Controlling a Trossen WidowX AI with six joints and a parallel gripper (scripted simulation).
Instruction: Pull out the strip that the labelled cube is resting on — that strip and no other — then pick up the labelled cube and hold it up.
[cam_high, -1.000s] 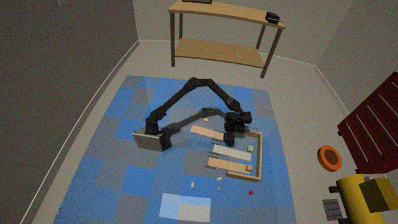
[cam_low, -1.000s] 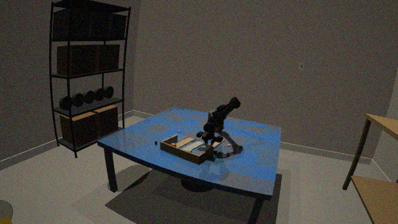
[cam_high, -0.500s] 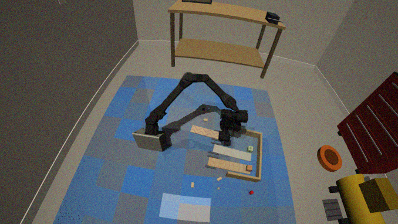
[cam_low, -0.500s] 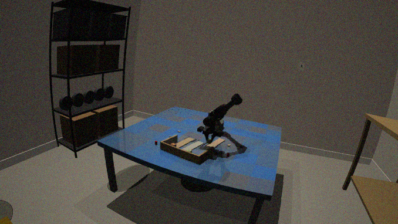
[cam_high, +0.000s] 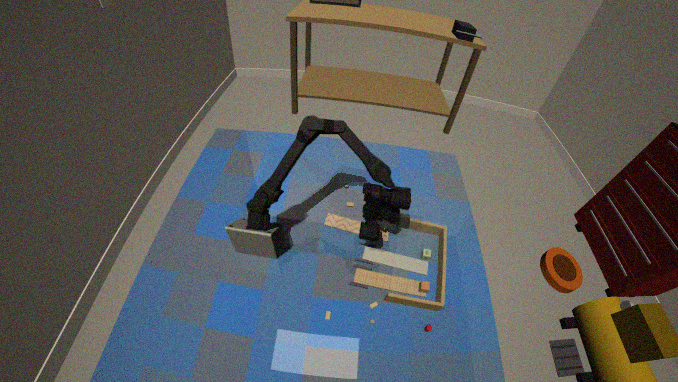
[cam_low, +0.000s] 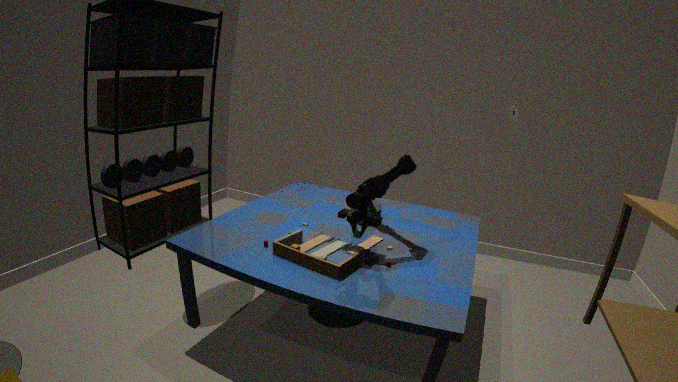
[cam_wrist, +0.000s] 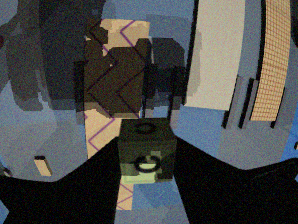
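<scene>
My gripper (cam_high: 372, 243) (cam_low: 358, 233) is shut on the labelled cube (cam_wrist: 146, 151), a greenish block with a dark ring-like letter, largely in shadow. It holds the cube above the zigzag strip (cam_high: 340, 222) (cam_low: 371, 243) (cam_wrist: 101, 136). That strip lies flat and reaches farther out to the robot's side than the other two; the gripper covers part of it in the top view. The pale plain strip (cam_high: 395, 260) (cam_wrist: 216, 55) and the grid-patterned strip (cam_high: 382, 280) (cam_wrist: 274, 65) lie beside it. The gripper hides most of the cube in the top view.
A wooden-walled tray (cam_high: 441, 260) (cam_low: 310, 261) surrounds the strips' far ends. A light green cube (cam_high: 426, 253) and an orange cube (cam_high: 424, 286) are at its far side. Small wooden bits (cam_high: 350, 204) (cam_wrist: 43, 166) and a red piece (cam_high: 428, 328) (cam_low: 266, 243) lie around it.
</scene>
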